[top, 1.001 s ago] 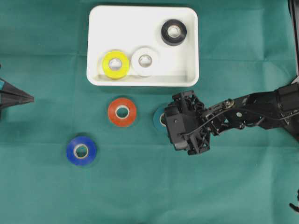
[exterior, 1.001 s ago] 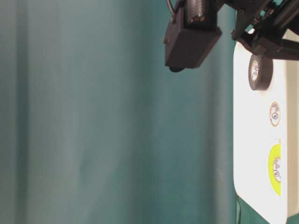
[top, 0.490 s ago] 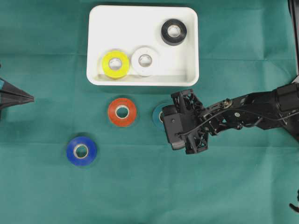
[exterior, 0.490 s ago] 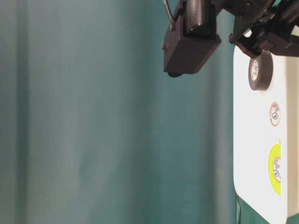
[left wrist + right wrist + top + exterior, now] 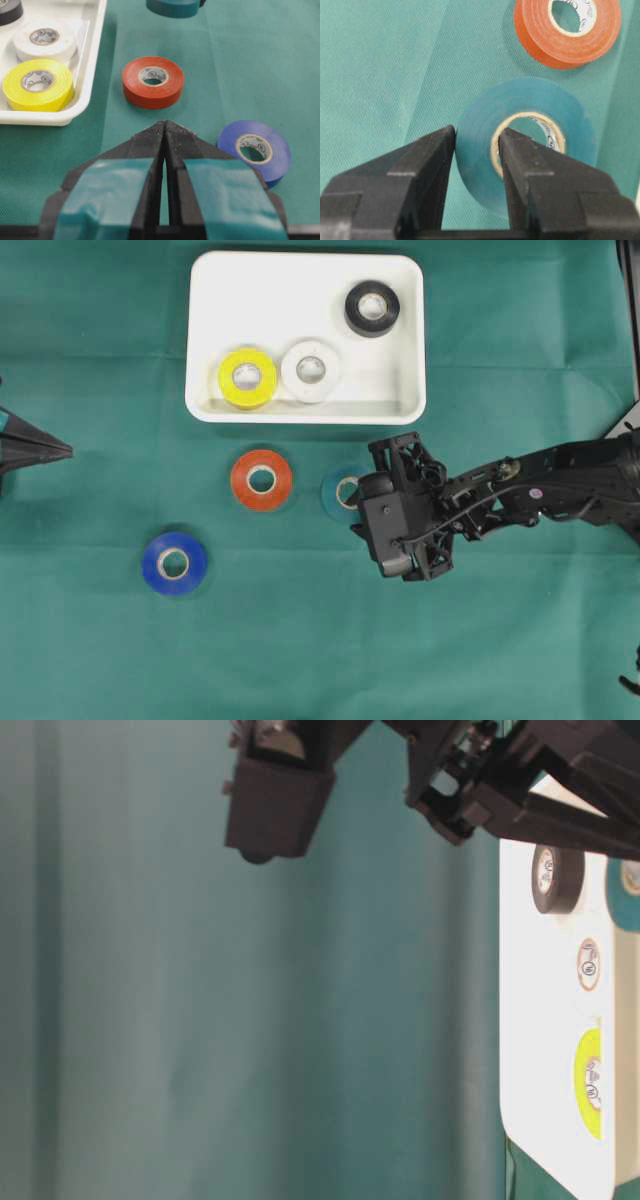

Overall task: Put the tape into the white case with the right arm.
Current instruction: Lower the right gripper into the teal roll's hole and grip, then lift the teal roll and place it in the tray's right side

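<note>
With one finger (image 5: 427, 165) outside its wall and the other inside its core hole, my right gripper (image 5: 476, 150) pinches the teal tape roll (image 5: 530, 130). That roll lies flat, hole facing up, over the green cloth (image 5: 300, 640) just below the white case (image 5: 300, 285), beside the orange roll (image 5: 262, 480). It has no long axis. Yellow, white and black rolls sit in the case. My left gripper (image 5: 165, 131) rests with its fingers pressed together, near the blue roll (image 5: 256, 150).
</note>
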